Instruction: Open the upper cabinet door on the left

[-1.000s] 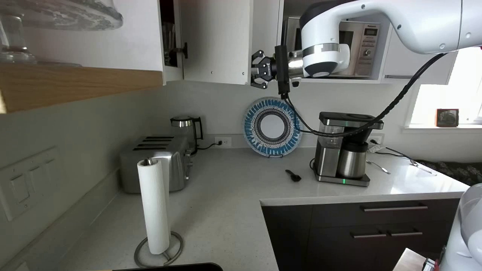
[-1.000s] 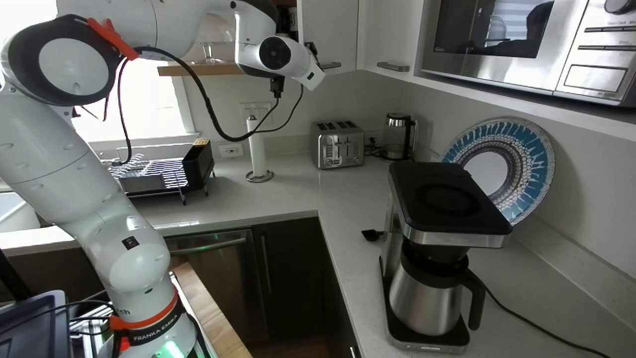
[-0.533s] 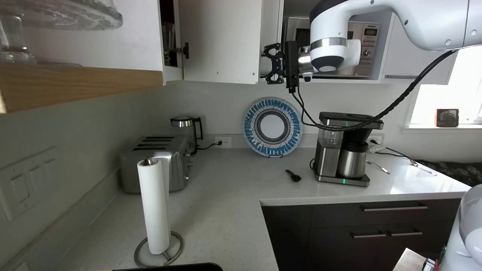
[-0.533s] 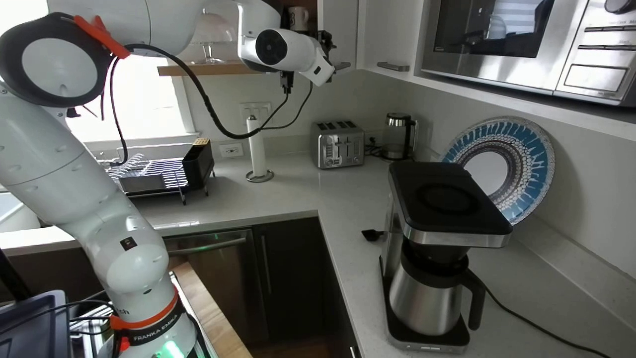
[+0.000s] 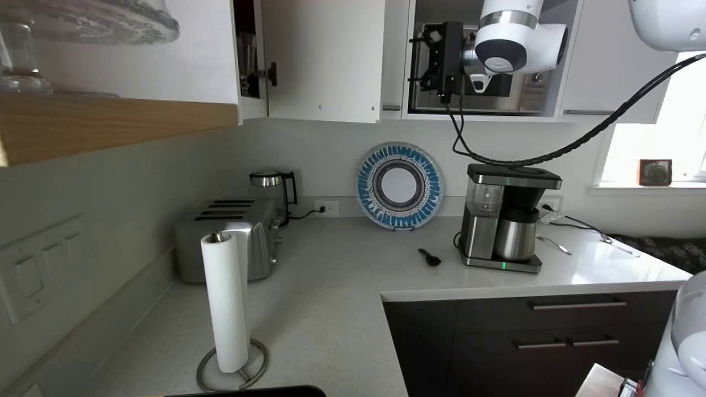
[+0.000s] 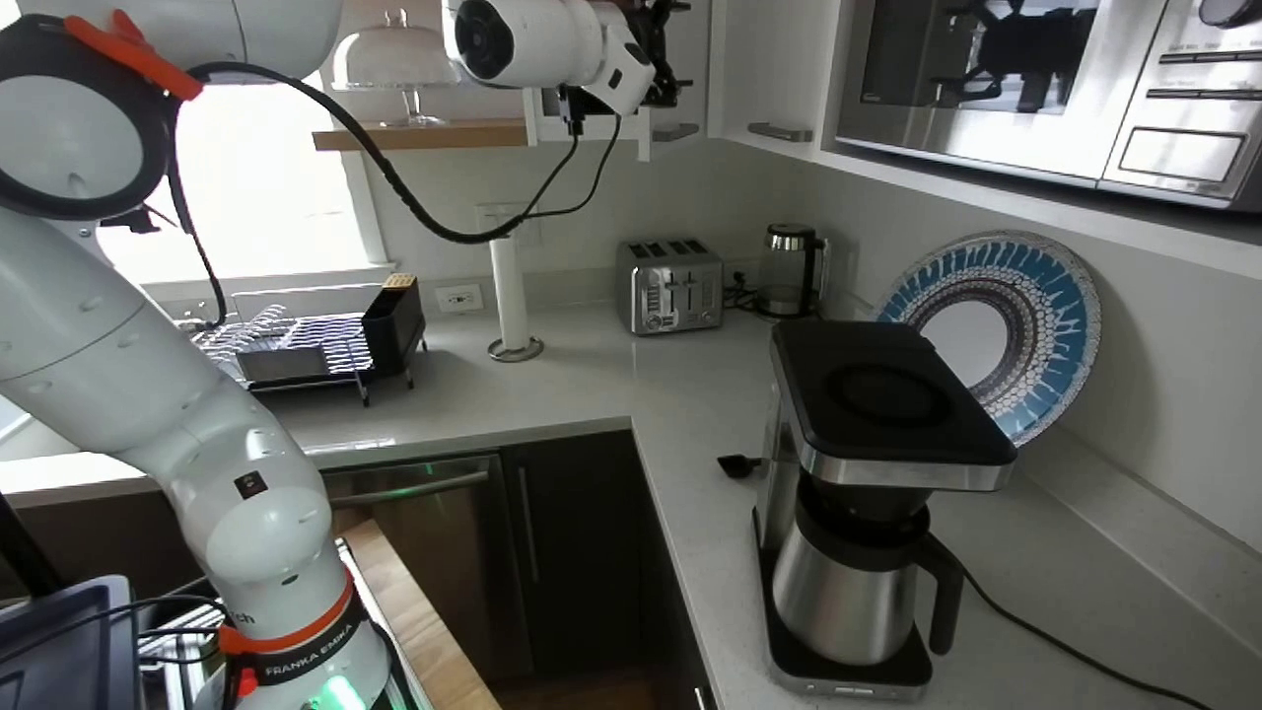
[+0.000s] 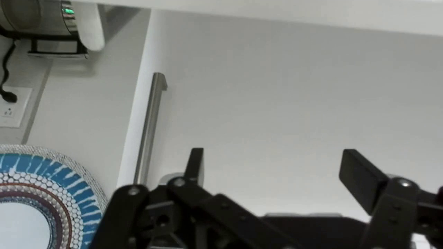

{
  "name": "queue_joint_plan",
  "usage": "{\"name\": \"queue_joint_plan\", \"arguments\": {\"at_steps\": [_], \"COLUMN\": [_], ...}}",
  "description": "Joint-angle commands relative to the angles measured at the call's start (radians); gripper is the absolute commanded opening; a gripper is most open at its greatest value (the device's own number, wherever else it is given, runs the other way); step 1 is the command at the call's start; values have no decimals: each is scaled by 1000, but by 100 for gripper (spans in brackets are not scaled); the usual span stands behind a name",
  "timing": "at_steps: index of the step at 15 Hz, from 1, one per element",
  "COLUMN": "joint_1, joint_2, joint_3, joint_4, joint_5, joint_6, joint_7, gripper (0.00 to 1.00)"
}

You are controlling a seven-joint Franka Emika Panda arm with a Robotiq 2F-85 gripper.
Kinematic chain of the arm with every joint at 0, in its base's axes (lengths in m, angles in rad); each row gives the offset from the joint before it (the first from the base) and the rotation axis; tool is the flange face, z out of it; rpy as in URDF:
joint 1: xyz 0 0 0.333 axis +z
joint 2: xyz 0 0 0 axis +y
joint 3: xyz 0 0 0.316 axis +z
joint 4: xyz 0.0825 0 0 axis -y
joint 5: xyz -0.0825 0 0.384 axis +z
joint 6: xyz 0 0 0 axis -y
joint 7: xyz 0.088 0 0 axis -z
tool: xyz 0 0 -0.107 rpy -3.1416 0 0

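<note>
The upper cabinet door on the left (image 5: 325,60) stands swung out from its cabinet, inner face and dark hinge showing in an exterior view. A gap beside the hinge shows the dark cabinet interior. From its outer side, the door (image 6: 698,59) carries a small grey handle (image 6: 675,132) at its lower edge. My gripper (image 5: 415,59) is beyond the door's free edge, apart from it, in front of the microwave bay. In the wrist view the gripper (image 7: 271,166) is open, with nothing between its fingers. Behind it lies a neighbouring white panel with a long steel handle (image 7: 149,131).
A microwave (image 6: 976,59) sits in the open bay beside the gripper. Below on the counter stand a coffee maker (image 5: 502,220), a blue patterned plate (image 5: 399,184), a toaster (image 5: 231,237) and a paper towel roll (image 5: 226,303). A wooden shelf (image 5: 116,129) juts out near the cabinet.
The door's free edge swung further out, then stayed. My gripper has opened, come away from that edge and moved rightward and up in an exterior view.
</note>
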Motion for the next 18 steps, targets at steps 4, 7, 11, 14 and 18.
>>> {"name": "queue_joint_plan", "arguments": {"at_steps": [4, 7, 11, 14, 18], "joint_1": [7, 76, -10, -177, -147], "joint_2": [-61, -99, -121, -188, -291], "joint_3": [41, 31, 132, 237, 150], "joint_4": [-183, -346, -525, -652, -634], "joint_5": [-104, -220, -445, -565, -902], "joint_6": [92, 56, 130, -37, -371], "joint_7": [154, 296, 555, 730, 917], "gripper": [100, 100, 100, 100, 100]}}
